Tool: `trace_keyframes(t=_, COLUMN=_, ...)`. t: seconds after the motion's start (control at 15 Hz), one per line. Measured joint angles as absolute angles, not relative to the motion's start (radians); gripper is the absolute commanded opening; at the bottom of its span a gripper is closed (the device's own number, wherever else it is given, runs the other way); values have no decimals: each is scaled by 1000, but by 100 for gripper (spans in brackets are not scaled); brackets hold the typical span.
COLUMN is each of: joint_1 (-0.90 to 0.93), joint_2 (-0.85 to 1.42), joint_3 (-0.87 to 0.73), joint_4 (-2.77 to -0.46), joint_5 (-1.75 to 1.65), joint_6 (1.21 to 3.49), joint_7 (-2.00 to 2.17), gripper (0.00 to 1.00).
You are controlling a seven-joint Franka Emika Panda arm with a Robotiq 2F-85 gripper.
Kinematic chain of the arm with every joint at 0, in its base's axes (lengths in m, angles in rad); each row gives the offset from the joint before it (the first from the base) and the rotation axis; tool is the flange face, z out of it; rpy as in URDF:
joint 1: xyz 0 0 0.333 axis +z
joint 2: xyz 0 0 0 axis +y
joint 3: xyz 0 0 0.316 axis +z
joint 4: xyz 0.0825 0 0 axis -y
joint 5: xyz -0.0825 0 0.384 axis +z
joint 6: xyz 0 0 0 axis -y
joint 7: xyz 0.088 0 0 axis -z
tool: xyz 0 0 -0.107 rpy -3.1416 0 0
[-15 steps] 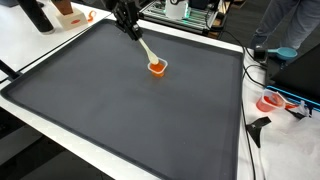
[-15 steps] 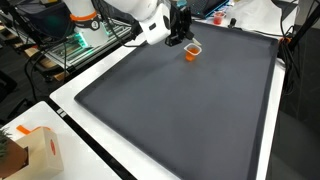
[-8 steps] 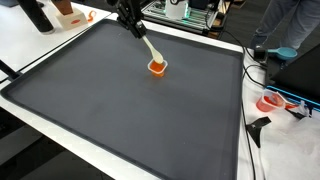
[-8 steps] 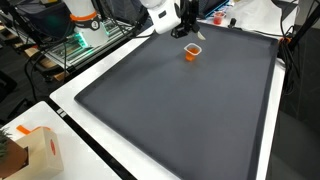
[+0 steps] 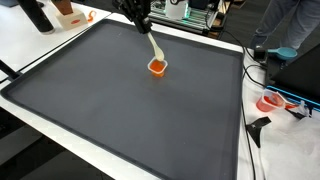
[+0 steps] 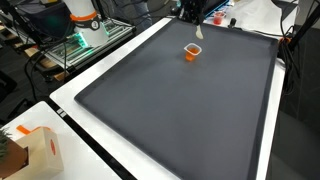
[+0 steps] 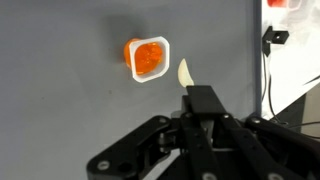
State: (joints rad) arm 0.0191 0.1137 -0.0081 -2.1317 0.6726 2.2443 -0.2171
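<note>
A small white-rimmed cup of orange stuff (image 5: 157, 67) (image 6: 192, 51) (image 7: 147, 59) stands on the dark grey mat (image 5: 130, 110) near its far side. My gripper (image 5: 136, 14) (image 7: 200, 103) is shut on the handle of a cream-white spoon (image 5: 152, 46) (image 6: 199, 32) (image 7: 184, 75). The spoon hangs slanted above the cup, and in the wrist view its tip lies just beside the cup's rim. In an exterior view the gripper (image 6: 192, 8) is mostly cut off by the top edge.
A cardboard box (image 6: 30, 150) sits at the mat's near corner on the white table. A red-and-white dish (image 5: 271, 101) and cables (image 5: 262, 60) lie beside the mat. A dark bottle (image 5: 35, 15), a wire rack (image 6: 80, 45) and a person (image 5: 290, 25) stand around.
The gripper has risen and pulled back from the cup with the spoon in it. The arm has mostly left one exterior view. The cup has not moved.
</note>
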Motion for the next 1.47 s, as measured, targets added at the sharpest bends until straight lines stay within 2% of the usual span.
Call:
trace_keyframes(t=0.8, joint_1=84, joint_2=107, joint_3=49, joint_4=-2020, joint_5=142, joint_6=2223, joint_7=139, gripper=3)
trace_keyframes(t=0.87, joint_1=87, joint_2=106, joint_3=51, joint_4=-2014, joint_5=121, joint_6=2218, joint_7=151, gripper=13)
trace_keyframes(t=1.47, joint_1=93, joint_2=98, joint_3=59, joint_4=-2001, joint_5=115, joint_6=2191, joint_7=155, gripper=13)
